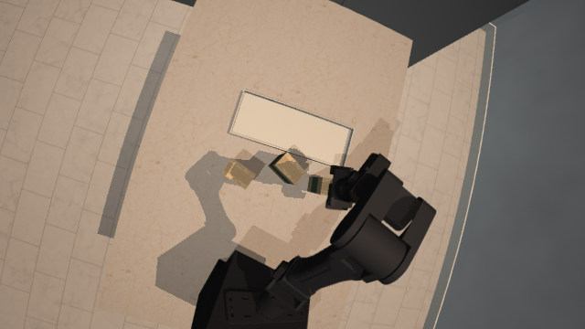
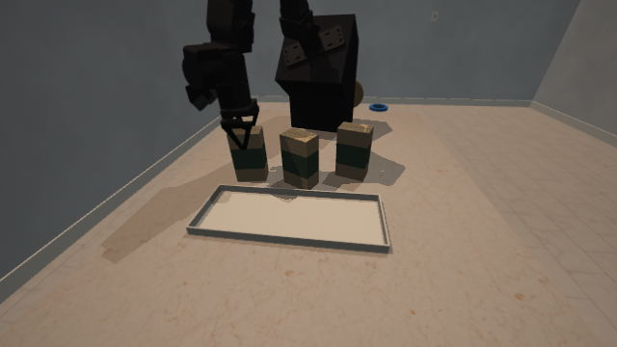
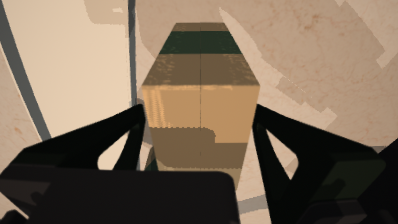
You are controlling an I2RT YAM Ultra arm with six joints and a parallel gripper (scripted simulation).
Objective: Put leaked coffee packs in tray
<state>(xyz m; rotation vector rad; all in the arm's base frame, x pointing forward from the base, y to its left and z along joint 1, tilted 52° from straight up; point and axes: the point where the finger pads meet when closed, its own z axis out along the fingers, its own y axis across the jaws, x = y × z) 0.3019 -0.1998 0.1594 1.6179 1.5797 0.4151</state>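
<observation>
Three tan coffee packs with dark green bands stand upright in a row behind the tray (image 2: 294, 219). In the exterior view they are the left pack (image 2: 248, 154), the middle pack (image 2: 299, 158) and the right pack (image 2: 354, 150). My gripper (image 2: 239, 129) is open and reaches down over the top of the left pack, one finger on each side of it. In the wrist view the pack's top (image 3: 200, 112) fills the gap between my fingers, which stand at its sides without pressing it. The tray (image 1: 291, 127) is empty.
The robot's dark base block (image 2: 320, 72) stands behind the packs. A small blue ring (image 2: 379, 107) lies on the floor near the back wall. The grey wall runs along the left side.
</observation>
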